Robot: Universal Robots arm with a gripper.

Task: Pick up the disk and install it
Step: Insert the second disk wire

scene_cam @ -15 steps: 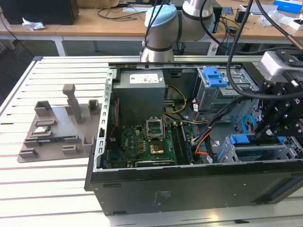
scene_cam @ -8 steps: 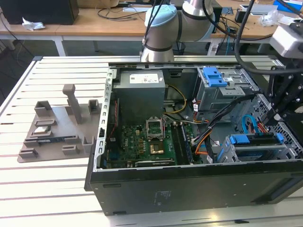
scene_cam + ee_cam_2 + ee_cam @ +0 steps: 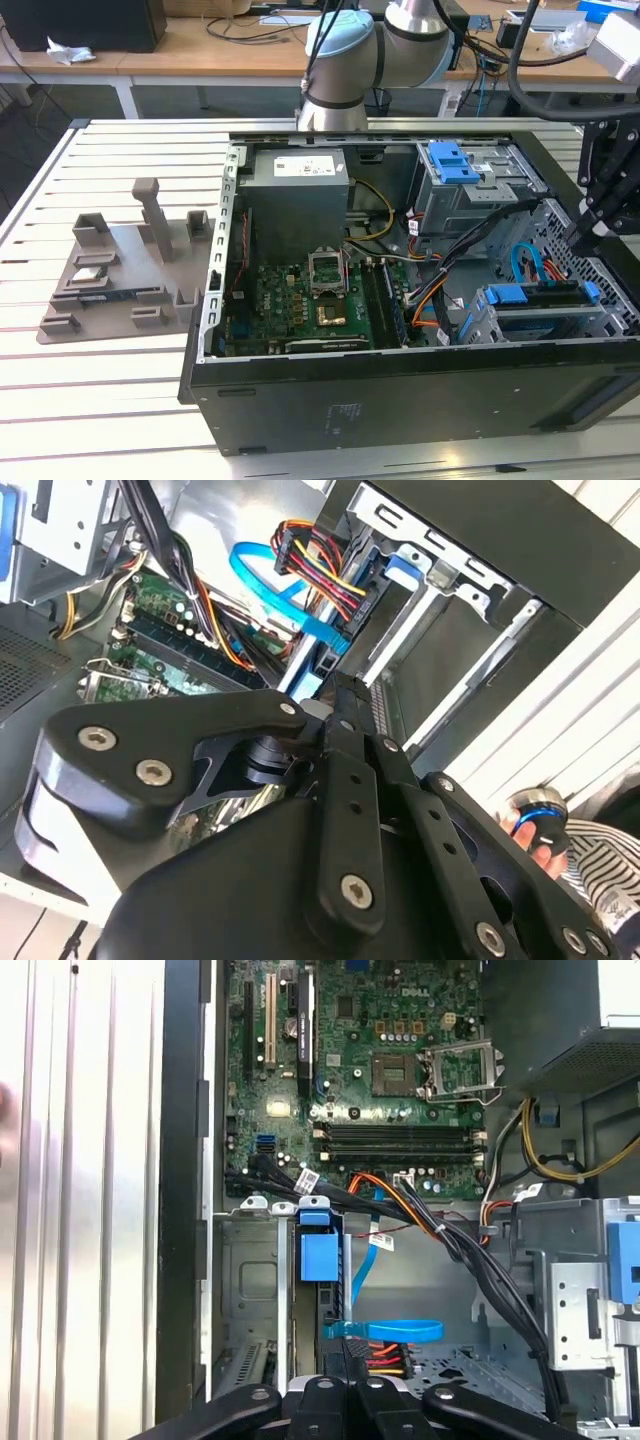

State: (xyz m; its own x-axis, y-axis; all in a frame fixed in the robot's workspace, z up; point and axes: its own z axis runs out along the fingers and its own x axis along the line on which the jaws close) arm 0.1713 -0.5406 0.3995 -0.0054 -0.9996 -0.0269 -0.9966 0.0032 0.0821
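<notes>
We see the disk [image 3: 540, 318] seated in its bay [image 3: 500, 330] inside the case [image 3: 400, 400], mostly hidden. The tool [image 3: 590, 232] hovers above it; we cannot tell its fingers' state.

Bright, even light; glare whitens the slatted table [image 3: 90, 1160] (claw nearby blurred).

The case [image 3: 400, 400] is matt black metal outside and bare grey sheet metal inside, on a table [image 3: 100, 400] of pale ribbed metal slats. The gripper [image 3: 340, 705] is matt black with shiny steel screws; the blue ribbon cable [image 3: 385, 1330] looks like glossy plastic. The green motherboard [image 3: 380, 1070] has a satin sheen, and the fixture [image 3: 120, 270] is dull grey plastic.
</notes>
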